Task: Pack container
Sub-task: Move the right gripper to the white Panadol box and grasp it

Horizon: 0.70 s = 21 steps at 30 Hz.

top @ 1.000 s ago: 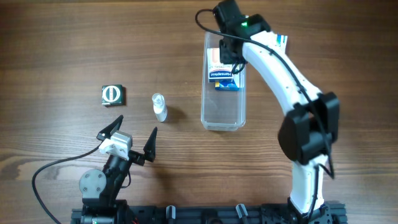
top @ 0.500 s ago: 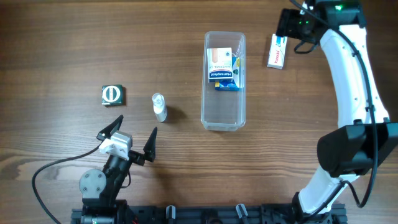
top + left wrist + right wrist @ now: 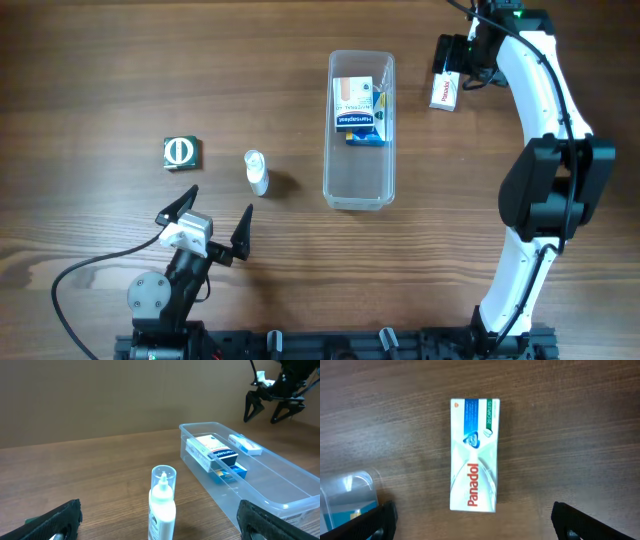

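The container (image 3: 358, 185) is a clear long tub at the table's middle, and it holds small boxes (image 3: 360, 112) at its far end. In the left wrist view the container (image 3: 270, 485) lies to the right with the boxes (image 3: 214, 451) inside. My right gripper (image 3: 455, 65) hovers open over a white Panadol box (image 3: 444, 94) lying flat on the table just right of the tub. The right wrist view shows that Panadol box (image 3: 474, 455) ahead of the open right gripper (image 3: 475, 521), not touched. My left gripper (image 3: 219, 201) stands open and empty at the front left.
A white capped bottle (image 3: 257, 172) stands left of the container, straight ahead of the left gripper (image 3: 159, 527) as the bottle (image 3: 163, 505) shows in the left wrist view. A small black and green box (image 3: 183, 152) lies further left. A container corner (image 3: 350, 491) shows at the right wrist view's lower left.
My right arm swung from above the container's far end to the right, over the Panadol box, and its jaws opened wide. The left arm stayed still.
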### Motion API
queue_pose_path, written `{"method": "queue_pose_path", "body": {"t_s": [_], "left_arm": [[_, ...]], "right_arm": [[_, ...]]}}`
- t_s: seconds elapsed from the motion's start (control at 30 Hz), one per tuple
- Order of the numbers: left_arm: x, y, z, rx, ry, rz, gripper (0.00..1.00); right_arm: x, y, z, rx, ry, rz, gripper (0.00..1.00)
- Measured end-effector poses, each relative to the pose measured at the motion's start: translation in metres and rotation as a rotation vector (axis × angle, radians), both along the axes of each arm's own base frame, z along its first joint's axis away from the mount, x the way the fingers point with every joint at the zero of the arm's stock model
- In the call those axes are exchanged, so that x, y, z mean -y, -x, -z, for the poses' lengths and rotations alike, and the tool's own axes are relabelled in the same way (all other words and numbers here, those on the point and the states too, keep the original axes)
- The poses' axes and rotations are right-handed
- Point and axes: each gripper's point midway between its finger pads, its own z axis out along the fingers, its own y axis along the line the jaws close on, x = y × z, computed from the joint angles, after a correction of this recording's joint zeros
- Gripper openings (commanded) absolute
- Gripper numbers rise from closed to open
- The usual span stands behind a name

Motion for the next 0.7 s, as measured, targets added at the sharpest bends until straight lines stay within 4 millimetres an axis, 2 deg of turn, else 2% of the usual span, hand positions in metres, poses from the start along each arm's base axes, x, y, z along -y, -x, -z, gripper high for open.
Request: {"method": "queue_pose_path", "body": {"t_s": [0.13, 0.17, 0.27, 0.33, 0.57, 0.7], "left_arm": [[0.000, 0.000, 0.000, 0.000, 0.000, 0.000, 1.00], [0.000, 0.000, 0.000, 0.000, 0.000, 0.000, 1.00], [0.000, 0.000, 0.000, 0.000, 0.000, 0.000, 1.00], [0.000, 0.000, 0.000, 0.000, 0.000, 0.000, 1.00], [0.000, 0.000, 0.000, 0.000, 0.000, 0.000, 1.00], [0.000, 0.000, 0.000, 0.000, 0.000, 0.000, 1.00]], "right_arm": [[-0.001, -0.003, 0.000, 0.012, -0.006, 0.006, 1.00], [-0.001, -0.003, 0.004, 0.004, -0.009, 0.008, 0.99], [-0.005, -0.001, 0.035, -0.058, -0.014, 0.013, 0.99], [-0.010, -0.001, 0.045, -0.074, -0.013, 0.015, 0.99], [-0.022, -0.001, 0.051, -0.078, 0.053, 0.040, 0.99], [-0.016, 0.002, 0.074, -0.122, 0.060, 0.066, 0.99]]}}
